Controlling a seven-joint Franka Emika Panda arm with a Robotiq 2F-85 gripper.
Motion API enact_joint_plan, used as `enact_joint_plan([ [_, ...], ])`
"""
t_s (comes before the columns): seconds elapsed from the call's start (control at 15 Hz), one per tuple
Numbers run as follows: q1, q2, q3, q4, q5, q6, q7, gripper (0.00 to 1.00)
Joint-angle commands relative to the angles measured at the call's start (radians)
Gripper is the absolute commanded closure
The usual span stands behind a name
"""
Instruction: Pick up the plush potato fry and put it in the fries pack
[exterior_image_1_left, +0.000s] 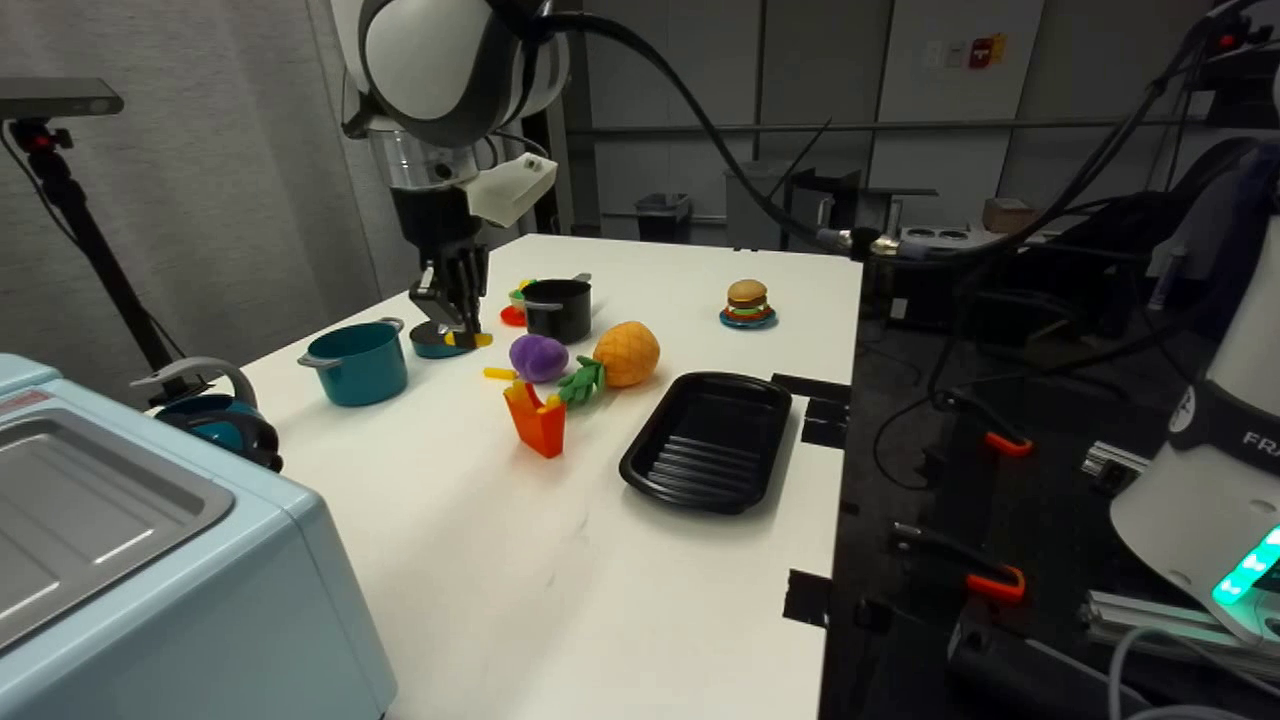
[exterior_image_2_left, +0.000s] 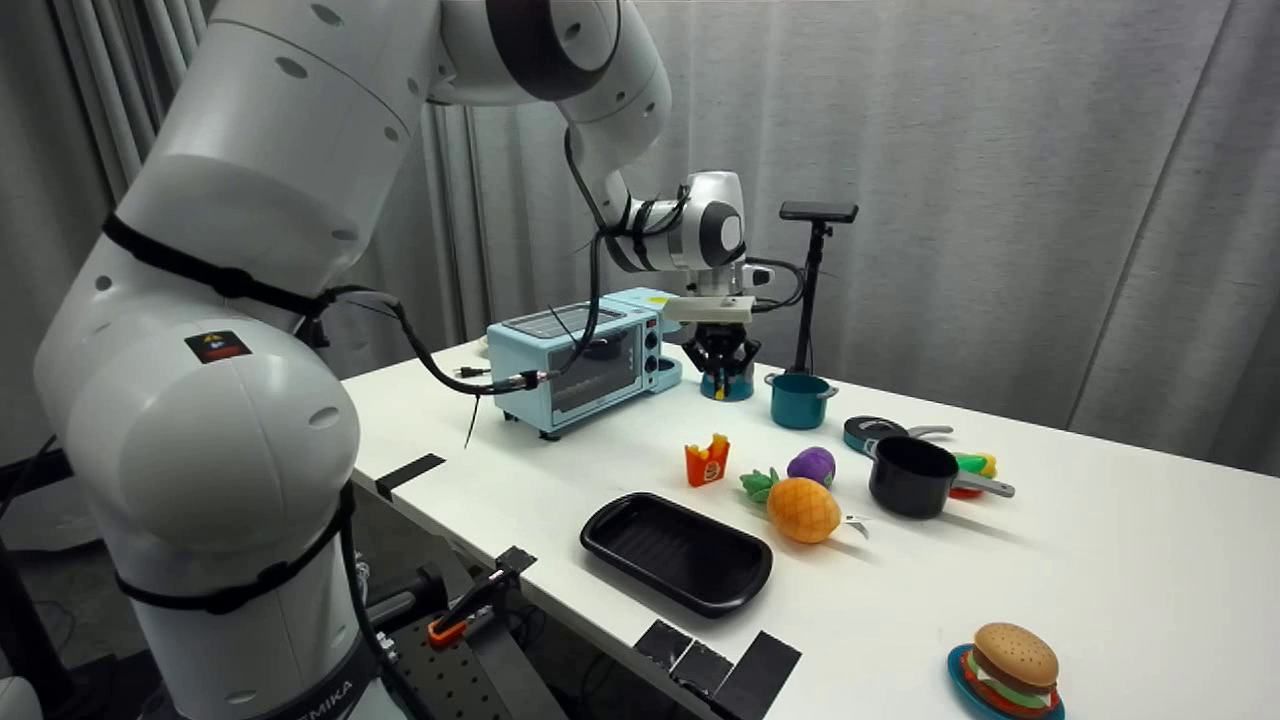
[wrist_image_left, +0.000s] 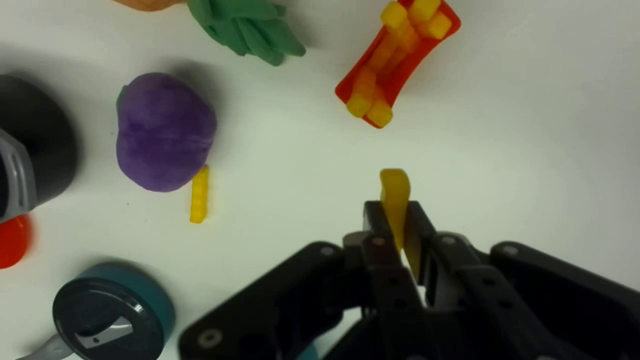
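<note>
My gripper (wrist_image_left: 397, 220) is shut on a yellow plush fry (wrist_image_left: 395, 190), whose end sticks out past the fingertips. In the exterior views the gripper (exterior_image_1_left: 460, 335) (exterior_image_2_left: 720, 375) holds the fry (exterior_image_1_left: 482, 340) (exterior_image_2_left: 720, 393) above the table. The red-orange fries pack (exterior_image_1_left: 540, 428) stands upright on the table with several yellow fries in it. It also shows in an exterior view (exterior_image_2_left: 707, 464) and, from above, at the top of the wrist view (wrist_image_left: 404, 70), apart from the held fry. Another loose yellow fry (wrist_image_left: 199, 195) lies by a purple plush, also seen in an exterior view (exterior_image_1_left: 499, 374).
The purple plush (wrist_image_left: 165, 132) and a pineapple plush (exterior_image_1_left: 628, 354) lie near the pack. A black grill pan (exterior_image_2_left: 677, 555) is nearby. A teal pot (exterior_image_1_left: 362, 365), a black pot (exterior_image_2_left: 912, 478), a lidded teal pan (wrist_image_left: 114, 310), a toy oven (exterior_image_2_left: 560, 365) and a burger (exterior_image_1_left: 747, 300) stand around.
</note>
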Motion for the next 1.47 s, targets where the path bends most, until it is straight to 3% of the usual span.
enact_joint_plan([
  [0.0, -0.022, -0.070, 0.020, -0.100, 0.015, 0.015, -0.001, 0.97],
  [0.47, -0.021, -0.108, 0.016, -0.196, 0.002, 0.065, 0.004, 0.97],
  [1.4, -0.022, -0.101, -0.007, -0.295, -0.032, 0.277, 0.007, 0.97],
])
